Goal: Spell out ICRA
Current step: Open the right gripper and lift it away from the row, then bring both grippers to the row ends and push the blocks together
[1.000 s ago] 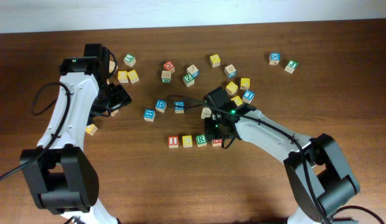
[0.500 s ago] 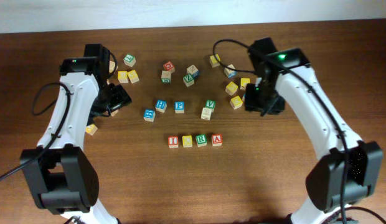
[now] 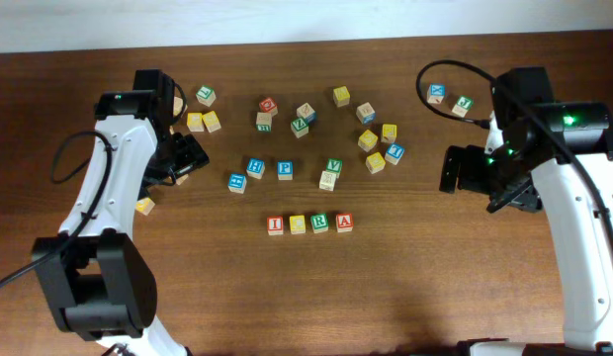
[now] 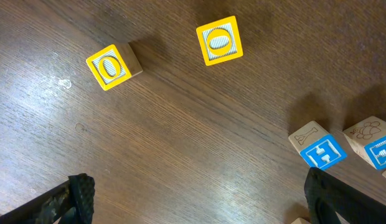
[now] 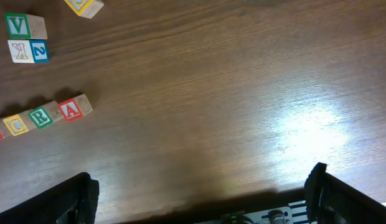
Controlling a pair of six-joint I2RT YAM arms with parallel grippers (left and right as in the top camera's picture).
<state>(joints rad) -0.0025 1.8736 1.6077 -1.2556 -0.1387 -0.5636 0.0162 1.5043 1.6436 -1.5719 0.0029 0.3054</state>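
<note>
Four letter blocks stand in a row near the table's middle: a red I (image 3: pixel 275 224), a yellow C (image 3: pixel 298 224), a green R (image 3: pixel 319 222) and a red A (image 3: pixel 343 222). The right wrist view shows the C (image 5: pixel 17 124), R (image 5: pixel 40 116) and A (image 5: pixel 71 109) at its left edge. My right gripper (image 3: pixel 455 170) (image 5: pixel 202 193) hovers open and empty well to the right of the row. At the table's left, my left gripper (image 3: pixel 186 156) (image 4: pixel 199 199) is open over bare wood with nothing between its fingers.
Several loose letter blocks lie scattered across the back, among them a green V block (image 3: pixel 333 165) (image 5: pixel 22 26) beside another block. Two yellow O blocks (image 4: pixel 114 66) (image 4: pixel 219 40) and blue blocks (image 4: pixel 320 149) lie ahead of the left gripper. A lone yellow block (image 3: pixel 144 206) sits at the left.
My right gripper has let go at the A end of the row, opened wide and swung back and out to the right side. The left arm has not moved.
</note>
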